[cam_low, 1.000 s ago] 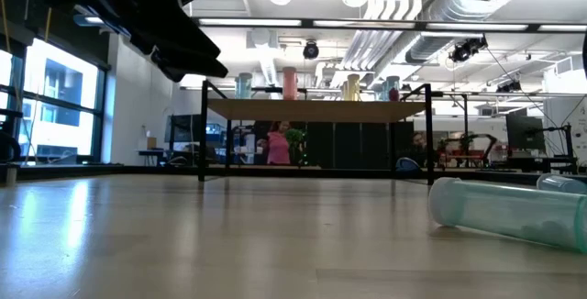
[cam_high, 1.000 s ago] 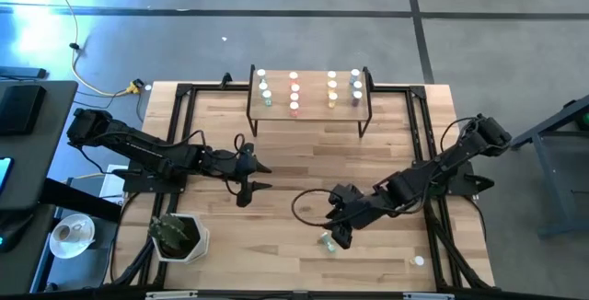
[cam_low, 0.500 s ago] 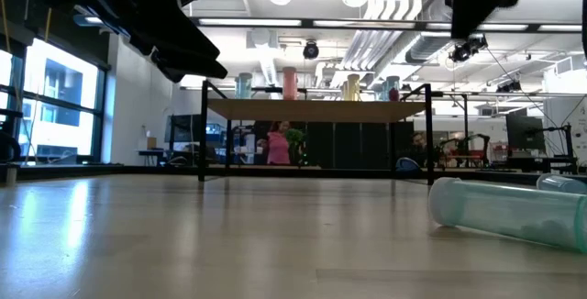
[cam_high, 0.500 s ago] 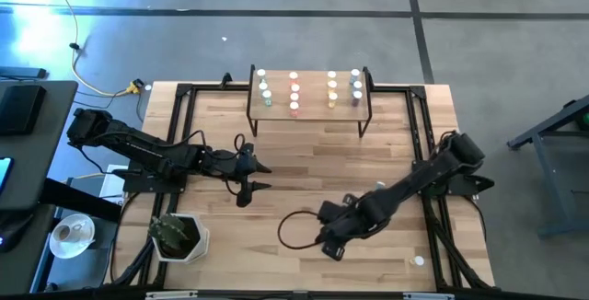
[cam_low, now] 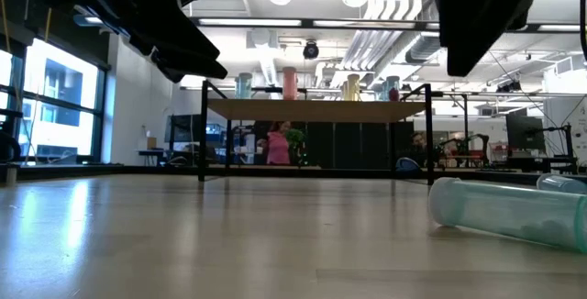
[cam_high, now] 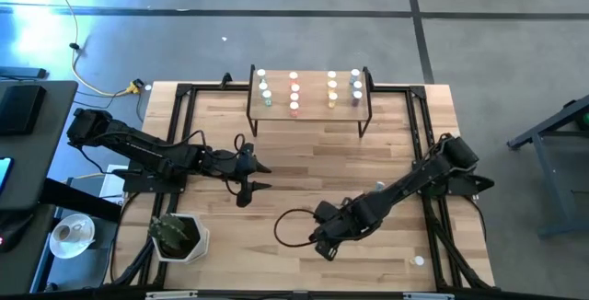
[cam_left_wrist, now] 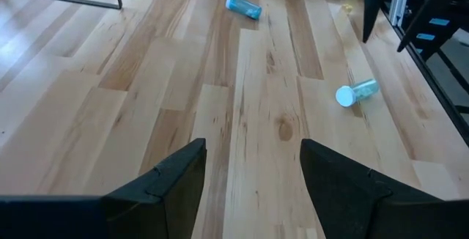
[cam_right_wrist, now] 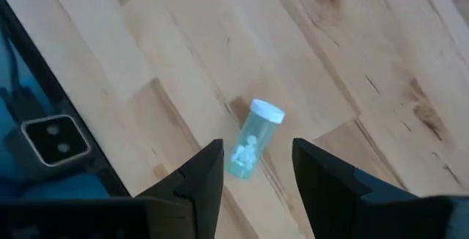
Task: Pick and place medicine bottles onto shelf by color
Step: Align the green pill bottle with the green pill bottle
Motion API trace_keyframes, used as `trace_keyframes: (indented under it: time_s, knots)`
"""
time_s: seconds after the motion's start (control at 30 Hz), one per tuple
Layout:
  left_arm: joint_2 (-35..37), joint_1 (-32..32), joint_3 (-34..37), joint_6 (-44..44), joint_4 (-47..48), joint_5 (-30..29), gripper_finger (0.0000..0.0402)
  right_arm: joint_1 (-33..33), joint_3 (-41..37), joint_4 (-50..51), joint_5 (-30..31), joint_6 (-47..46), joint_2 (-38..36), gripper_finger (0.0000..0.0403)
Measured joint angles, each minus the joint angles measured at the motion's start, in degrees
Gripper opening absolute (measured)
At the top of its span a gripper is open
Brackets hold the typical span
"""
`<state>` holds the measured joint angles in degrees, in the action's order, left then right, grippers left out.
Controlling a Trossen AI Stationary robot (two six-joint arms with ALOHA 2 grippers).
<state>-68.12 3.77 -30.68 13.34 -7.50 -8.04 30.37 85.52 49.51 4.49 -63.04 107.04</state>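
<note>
Butcher-block planks make up the tabletop [cam_high: 304,162], with a grey floor around it and an office-like room of ceiling ducts and desks beyond in the low view. From above, the right gripper [cam_high: 324,245] and its arm cover the teal medicine bottle [cam_right_wrist: 251,138] lying near the table's front edge, so the overhead camera shows none of it. The right wrist view does: the bottle lies on its side, white cap away from the camera, in line with the gap between the two dark fingers [cam_right_wrist: 201,177], which are spread apart and not touching it; the bottle's lower end is in view between them. A second teal bottle [cam_left_wrist: 357,92] lies on its side further right, only its white cap showing from above. At the table's back stands the shelf [cam_high: 309,114] with bottles in colour rows; their labels are too small to read. The left gripper [cam_high: 256,177] hovers mid-table on the left side, fingers spread and holding nothing.
</note>
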Motion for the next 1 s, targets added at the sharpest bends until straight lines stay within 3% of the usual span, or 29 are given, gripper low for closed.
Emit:
trace_keyframes:
  time_s: [0.2,0.53,1.0]
  knots:
    - [0.0,0.0,0.0,0.0,0.0,0.0,0.0211,0.3,0.0,-0.9,1.3,-3.2,1.5,0.0154]
    - [0.0,0.0,0.0,0.0,0.0,-0.1,0.0211,1.1,-0.1,-2.6,-1.8,-8.0,6.3,0.0154]
    - [0.0,0.0,0.0,0.0,0.0,-0.1,0.0211,2.2,-0.1,-4.7,-3.5,-8.4,10.7,0.0154]
